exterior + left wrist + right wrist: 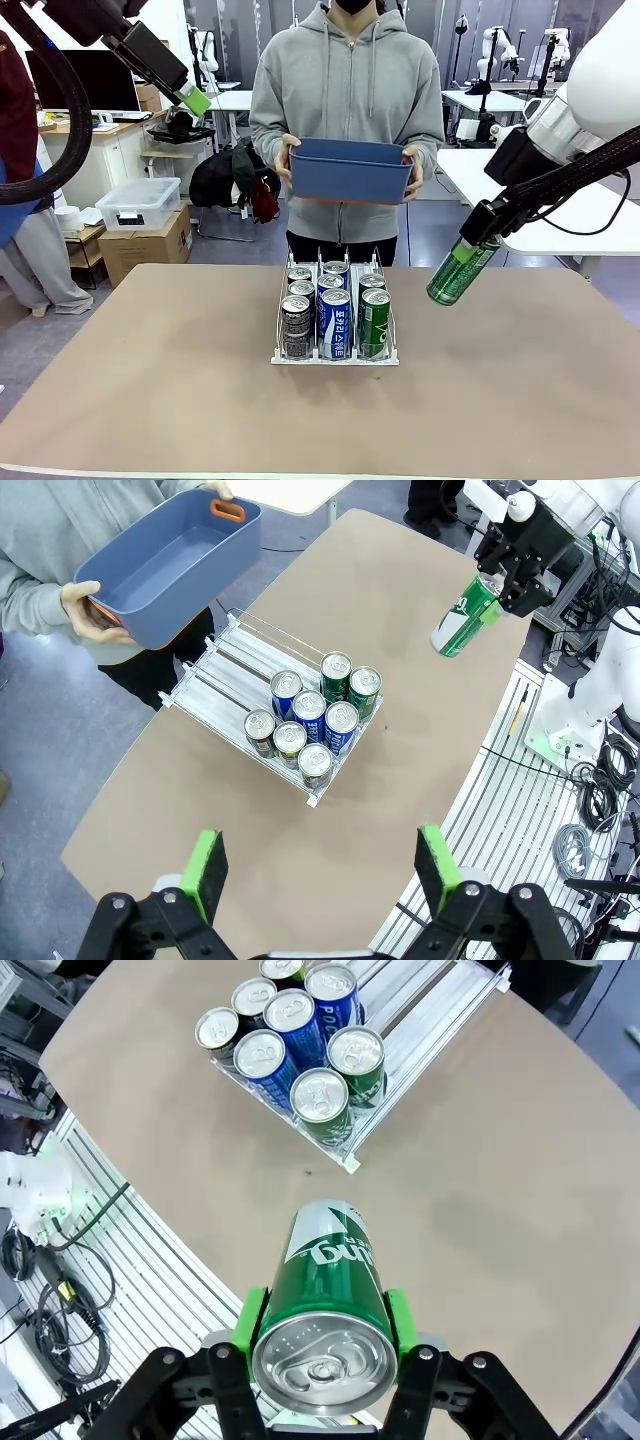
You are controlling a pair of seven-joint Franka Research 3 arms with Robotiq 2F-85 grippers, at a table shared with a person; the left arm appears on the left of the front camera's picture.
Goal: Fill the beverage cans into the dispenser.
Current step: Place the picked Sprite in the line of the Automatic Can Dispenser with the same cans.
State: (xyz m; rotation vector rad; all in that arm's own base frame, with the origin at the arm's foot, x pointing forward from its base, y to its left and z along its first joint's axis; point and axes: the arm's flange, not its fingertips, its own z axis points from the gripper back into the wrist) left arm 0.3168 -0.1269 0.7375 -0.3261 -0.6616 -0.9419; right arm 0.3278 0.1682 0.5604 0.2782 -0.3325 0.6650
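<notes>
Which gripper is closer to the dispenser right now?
Right. The right gripper, shut on a green can, hangs just off the dispenser on the robot's right. The left gripper, open, is high and far back on the left.

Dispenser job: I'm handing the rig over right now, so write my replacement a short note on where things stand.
Left hand: open, empty, raised high over the table.
Right hand: shut on a green can, held tilted in the air to the right of the dispenser.
Dispenser: eight cans in its three lanes, packed at the robot's end; the green lane has two.
The person holds an empty blue bin at the far side.
Left: place the held green can in the dispenser.
</notes>
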